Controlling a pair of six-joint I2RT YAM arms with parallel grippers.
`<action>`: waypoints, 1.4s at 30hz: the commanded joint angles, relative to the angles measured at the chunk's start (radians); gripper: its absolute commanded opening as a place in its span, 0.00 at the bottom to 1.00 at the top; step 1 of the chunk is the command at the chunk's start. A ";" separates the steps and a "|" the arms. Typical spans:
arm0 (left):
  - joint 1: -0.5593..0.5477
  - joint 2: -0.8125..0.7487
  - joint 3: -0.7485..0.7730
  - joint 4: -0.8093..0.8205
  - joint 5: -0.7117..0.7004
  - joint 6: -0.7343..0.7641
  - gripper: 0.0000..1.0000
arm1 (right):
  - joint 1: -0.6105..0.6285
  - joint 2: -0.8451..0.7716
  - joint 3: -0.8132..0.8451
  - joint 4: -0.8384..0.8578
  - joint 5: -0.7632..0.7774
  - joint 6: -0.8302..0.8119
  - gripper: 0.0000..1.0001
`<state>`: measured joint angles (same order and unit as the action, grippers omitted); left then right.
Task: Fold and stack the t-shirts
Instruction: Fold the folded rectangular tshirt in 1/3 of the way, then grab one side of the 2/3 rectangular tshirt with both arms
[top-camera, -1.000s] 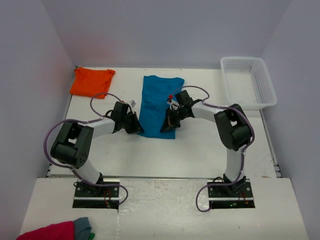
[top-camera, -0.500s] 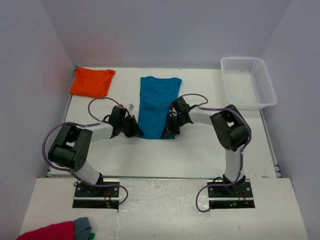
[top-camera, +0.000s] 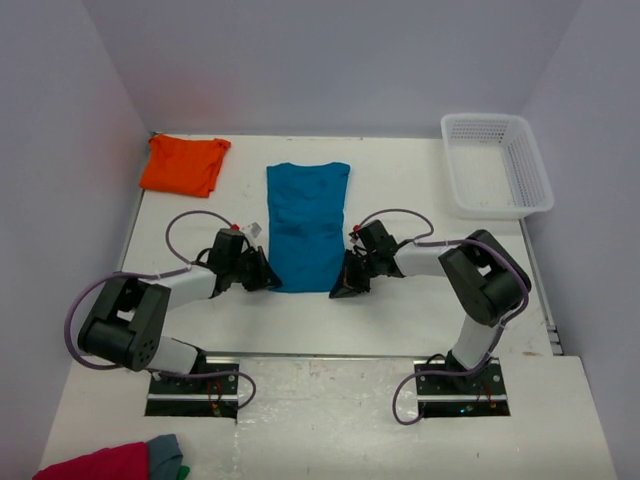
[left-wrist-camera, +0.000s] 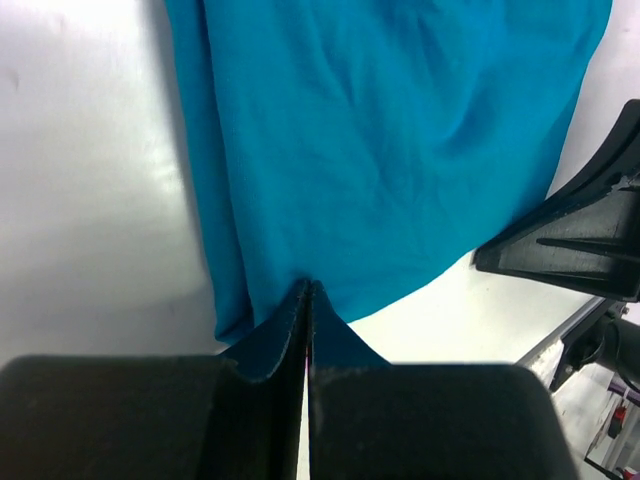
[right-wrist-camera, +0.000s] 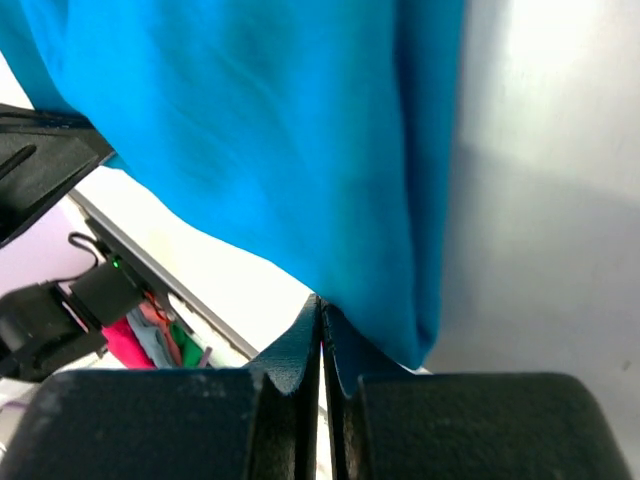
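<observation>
The teal-blue t-shirt (top-camera: 305, 225) lies stretched lengthwise in the middle of the table, collar end far, hem near. My left gripper (top-camera: 268, 281) is shut on the hem's near left corner, and its closed tips (left-wrist-camera: 307, 292) pinch teal cloth (left-wrist-camera: 400, 150). My right gripper (top-camera: 343, 288) is shut on the near right corner, where its tips (right-wrist-camera: 320, 305) meet on the fabric edge (right-wrist-camera: 300, 130). The orange t-shirt (top-camera: 184, 164) lies folded at the far left corner, away from both grippers.
A white plastic basket (top-camera: 497, 165) stands at the far right. A crimson-pink cloth (top-camera: 98, 464) and a grey cloth (top-camera: 166, 452) lie on the shelf at the near left, behind the arm bases. Bare tabletop (top-camera: 420, 320) lies in front of the shirt.
Both arms have drawn back toward the near edge, dragging the teal shirt nearer and slightly left. The shirt now lies longer and flatter. Both grips have stayed shut.
</observation>
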<state>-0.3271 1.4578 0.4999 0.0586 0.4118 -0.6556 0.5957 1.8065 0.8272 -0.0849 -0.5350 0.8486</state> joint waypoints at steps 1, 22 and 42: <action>0.002 -0.048 -0.079 -0.109 -0.045 0.001 0.00 | 0.039 0.037 -0.130 -0.105 0.210 -0.019 0.00; -0.064 -0.186 0.270 -0.275 -0.074 0.027 0.00 | 0.162 -0.236 0.383 -0.566 0.501 -0.278 0.22; 0.045 0.205 0.445 -0.183 -0.033 0.039 0.00 | -0.017 0.326 0.857 -0.585 0.287 -0.388 0.00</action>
<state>-0.3065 1.6569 0.9092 -0.1574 0.3637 -0.6350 0.5827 2.1170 1.6310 -0.6411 -0.2066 0.4770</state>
